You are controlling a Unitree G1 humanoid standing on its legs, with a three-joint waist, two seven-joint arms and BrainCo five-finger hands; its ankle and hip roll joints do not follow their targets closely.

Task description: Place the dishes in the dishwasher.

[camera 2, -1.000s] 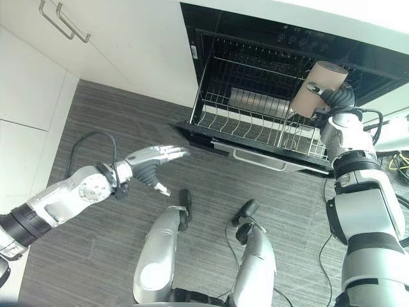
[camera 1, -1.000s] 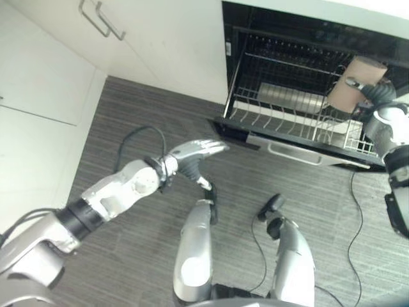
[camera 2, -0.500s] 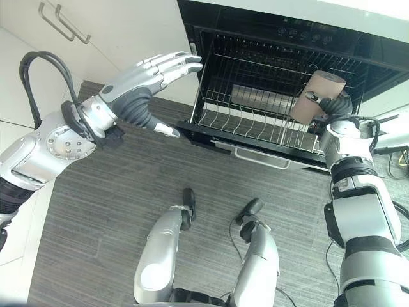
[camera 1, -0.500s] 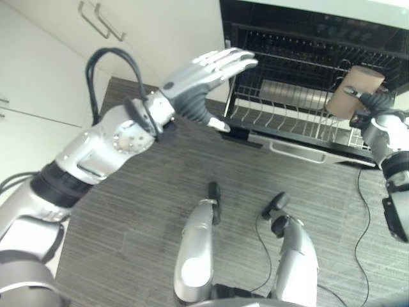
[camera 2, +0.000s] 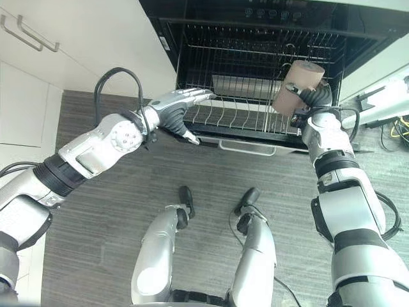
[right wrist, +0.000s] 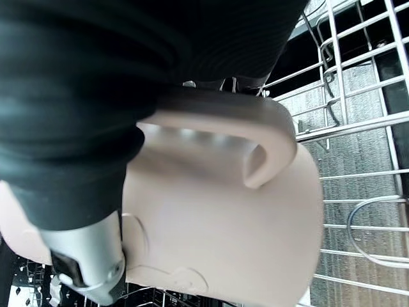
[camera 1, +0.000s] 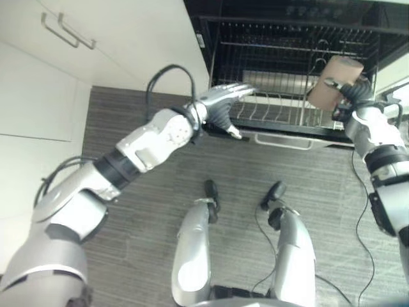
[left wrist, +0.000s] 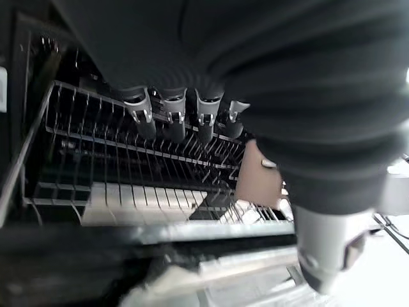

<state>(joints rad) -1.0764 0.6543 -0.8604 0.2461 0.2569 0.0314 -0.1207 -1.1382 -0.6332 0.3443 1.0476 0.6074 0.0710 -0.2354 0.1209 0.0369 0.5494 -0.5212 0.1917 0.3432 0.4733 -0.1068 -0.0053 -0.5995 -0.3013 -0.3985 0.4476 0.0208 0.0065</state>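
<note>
At the far left stood white cabinets (camera 1: pixel 70 70), with two long handles (camera 1: pixel 67 31) showing. Right of them, the left hand (camera 1: pixel 222 102) reached to the front left corner of the lower rack (camera 2: pixel 243 118), fingers straight and spread flat, holding nothing; I could not tell whether it touched the wire. The dishwasher (camera 2: pixel 255 19) stood open, with two racks in view: an upper rack (camera 2: pixel 255 54) deep inside and the lower one drawn forward. A pale flat piece (camera 2: pixel 239 86) lay at the back of the lower rack; what it was I could not tell. Further right, the right hand (camera 1: pixel 353 96) was curled round one tan mug (camera 2: pixel 295 86), thumb across its side, holding it tilted above the right end of the lower rack, clear of the tines.

By my judgement the job was at an early stage: the one mug was brought to the rack but not yet set down, and no other dish was plainly loaded.
</note>
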